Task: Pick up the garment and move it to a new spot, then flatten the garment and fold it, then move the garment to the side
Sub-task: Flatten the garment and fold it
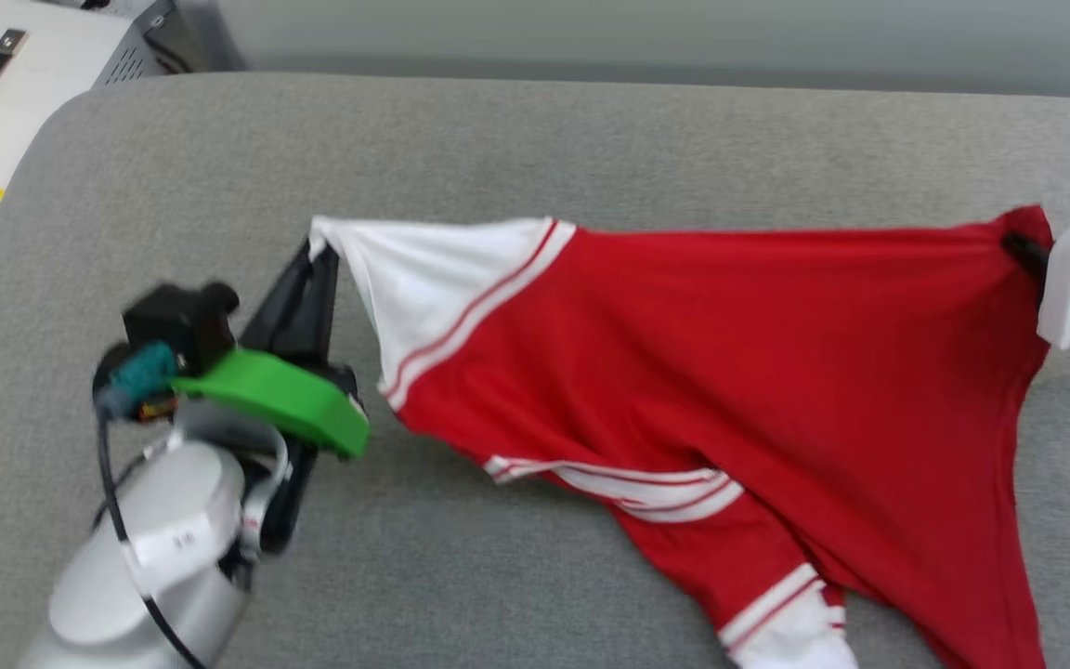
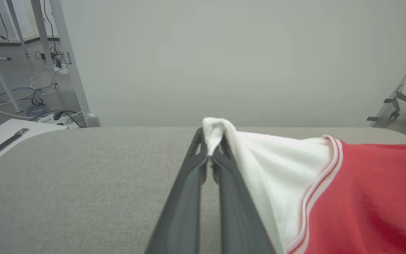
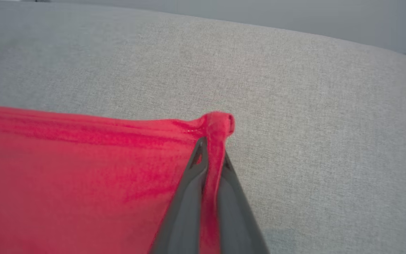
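The shirt (image 1: 730, 353) is held stretched over the grey padded worktop (image 1: 591, 139), its lower part trailing. It is judged soft, light and limp, best taken at corners. A white sleeve tip is pinched in the closed left hand (image 2: 208, 155), and a red corner is clamped in the closed right hand (image 3: 211, 158).

Left pincer (image 1: 318, 253), right pincer (image 1: 1021, 248) clamped.

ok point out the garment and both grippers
garment (image 1: 730, 353), head view, red body panel
left gripper (image 2: 210, 148), left wrist view, fingertips clamped on white sleeve
right gripper (image 3: 213, 151), right wrist view, fingertips clamped on red corner
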Available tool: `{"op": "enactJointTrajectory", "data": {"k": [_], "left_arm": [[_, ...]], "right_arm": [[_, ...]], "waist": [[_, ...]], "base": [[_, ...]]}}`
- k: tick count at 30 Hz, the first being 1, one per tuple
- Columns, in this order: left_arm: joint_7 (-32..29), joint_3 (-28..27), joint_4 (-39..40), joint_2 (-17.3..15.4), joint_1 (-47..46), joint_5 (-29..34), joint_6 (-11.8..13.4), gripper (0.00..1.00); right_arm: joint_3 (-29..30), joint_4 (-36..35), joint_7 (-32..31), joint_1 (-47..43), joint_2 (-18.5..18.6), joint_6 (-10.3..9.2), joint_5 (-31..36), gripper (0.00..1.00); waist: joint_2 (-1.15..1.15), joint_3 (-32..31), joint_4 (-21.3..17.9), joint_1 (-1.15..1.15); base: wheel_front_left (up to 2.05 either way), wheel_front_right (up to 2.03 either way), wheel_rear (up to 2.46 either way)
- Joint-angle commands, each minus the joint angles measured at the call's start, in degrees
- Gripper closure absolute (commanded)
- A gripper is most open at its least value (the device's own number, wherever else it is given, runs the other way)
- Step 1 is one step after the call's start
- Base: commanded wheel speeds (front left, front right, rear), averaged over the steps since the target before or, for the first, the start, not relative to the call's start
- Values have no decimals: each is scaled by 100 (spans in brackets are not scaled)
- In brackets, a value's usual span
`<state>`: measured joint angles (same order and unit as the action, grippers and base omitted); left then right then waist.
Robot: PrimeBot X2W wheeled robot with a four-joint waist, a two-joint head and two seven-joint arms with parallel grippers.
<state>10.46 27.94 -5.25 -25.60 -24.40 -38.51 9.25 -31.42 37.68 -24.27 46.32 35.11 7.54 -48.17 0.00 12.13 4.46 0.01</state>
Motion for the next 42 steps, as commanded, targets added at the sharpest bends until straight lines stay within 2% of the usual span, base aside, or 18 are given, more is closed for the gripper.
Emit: {"op": "enactJointTrajectory", "data": {"k": [1, 6, 11, 21, 26, 34, 38, 42], "left_arm": [[-59, -93, -86, -74, -334, -85, -87, 100], [-389, -204, -599, -145, -1338, -147, -329, 100], [-619, -308, -1462, -81, -2740, -108, -521, 100], [-689, -386, -2898, -105, -5380, 381, -528, 100], [-621, -433, -3382, -79, -6367, 511, -506, 100], [-397, -468, -3981, 46, -7214, 566, -505, 100], [-206, -512, -4273, 187, -7367, 501, -511, 100], [-41, -519, -4619, 386, -7307, 388, -624, 100]], "right_arm": [[69, 106, 113, 157, -29, -5, 147, 100], [287, 347, 474, 684, -282, -5, 513, 100], [619, 618, 799, 1448, -341, -5, 871, 100], [1289, 1004, 1500, 3329, -440, -5, 1664, 100], [1574, 1259, 1784, 4238, -515, -5, 2018, 100], [1766, 1660, 2403, 5243, -892, -5, 2319, 100], [1669, 1887, 2649, 5473, -1168, -5, 2371, 100], [1469, 2108, 2821, 5462, -1424, -5, 2339, 100]], "waist": [[0, -155, -202, -1], [0, -131, -378, -1], [0, 109, -427, -1], [0, 929, -581, -1], [0, 1450, -596, -1], [0, 2117, -546, -1], [0, 2374, -515, -1], [0, 2521, -479, -1]], "base": [[0, 0, 0], [0, 0, 0], [0, 0, 0], [0, 0, 0], [0, 0, 0], [0, 0, 0], [0, 0, 0], [0, 0, 0]]}}
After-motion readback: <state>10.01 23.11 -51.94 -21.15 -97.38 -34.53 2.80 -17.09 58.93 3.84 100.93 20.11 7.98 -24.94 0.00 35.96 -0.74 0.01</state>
